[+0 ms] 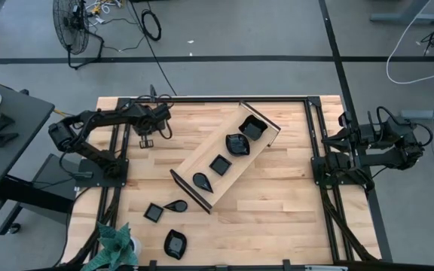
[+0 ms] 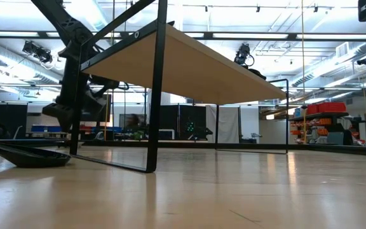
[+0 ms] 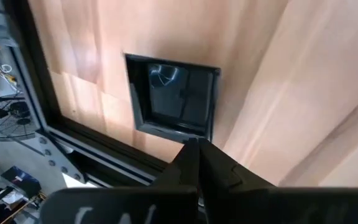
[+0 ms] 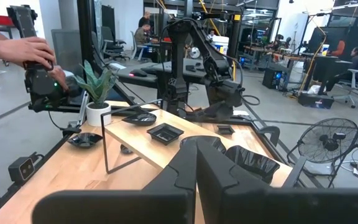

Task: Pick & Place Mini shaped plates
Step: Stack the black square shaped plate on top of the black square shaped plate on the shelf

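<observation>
- Jaws of the left gripper (image 3: 194, 149) are together, empty, above a square plate (image 3: 174, 99) at the surface's far left edge, by the frame.
- Right gripper (image 4: 196, 163) waits at its own side with jaws together, empty.
- Four plates already lie in the tray (image 1: 202, 162); three more sit on the surface (image 1: 277, 188) near the plant (image 1: 115, 245).
- Open the jaws, then lower and close on the plate; a thin rim grip may slip or tilt, so check hold before carrying to the tray.

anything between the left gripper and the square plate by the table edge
No: in the left wrist view the shut left gripper is still above the square plate.
</observation>
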Controlling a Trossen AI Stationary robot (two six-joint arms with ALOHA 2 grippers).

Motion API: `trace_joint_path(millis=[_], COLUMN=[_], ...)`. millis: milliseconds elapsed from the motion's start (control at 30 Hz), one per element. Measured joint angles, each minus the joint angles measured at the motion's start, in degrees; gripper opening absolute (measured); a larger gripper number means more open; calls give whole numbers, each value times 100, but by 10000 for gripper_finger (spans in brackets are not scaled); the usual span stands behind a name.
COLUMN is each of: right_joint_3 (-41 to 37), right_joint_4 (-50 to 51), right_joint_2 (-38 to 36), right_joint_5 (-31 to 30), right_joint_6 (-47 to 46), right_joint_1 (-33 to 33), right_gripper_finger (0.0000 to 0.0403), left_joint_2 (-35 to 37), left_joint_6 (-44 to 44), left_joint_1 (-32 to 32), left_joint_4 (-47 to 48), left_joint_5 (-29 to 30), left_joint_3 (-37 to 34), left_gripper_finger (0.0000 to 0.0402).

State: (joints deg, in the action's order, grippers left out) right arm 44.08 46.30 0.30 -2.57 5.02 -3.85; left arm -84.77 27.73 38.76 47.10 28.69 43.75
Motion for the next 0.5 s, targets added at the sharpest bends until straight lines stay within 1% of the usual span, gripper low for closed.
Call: trace_joint_path(millis=[167, 267, 300, 433, 500], right_joint_3=[0, 0, 0, 2, 0], right_joint_4=[0, 0, 0, 0, 0], right_joint_2=[1, 0, 1, -1, 0], right_joint_5=[0, 0, 0, 0, 0], right_joint_6=[0, 0, 0, 0, 0], right_joint_1=[-1, 0, -1, 1, 1], right_gripper_finger=[10, 10, 10, 10, 10], left_joint_2=[0, 0, 0, 0, 0], left_joint_6=[-4, -41, -69, -337, -496], left_joint_1=[-29, -104, -118, -127, -127], left_joint_4=[23, 103, 170, 350, 347], left_joint_5=[0, -42, -199, -1161, -1316], left_joint_3=[100, 102, 103, 92, 92], left_gripper_finger=[3, 11, 16, 45, 67])
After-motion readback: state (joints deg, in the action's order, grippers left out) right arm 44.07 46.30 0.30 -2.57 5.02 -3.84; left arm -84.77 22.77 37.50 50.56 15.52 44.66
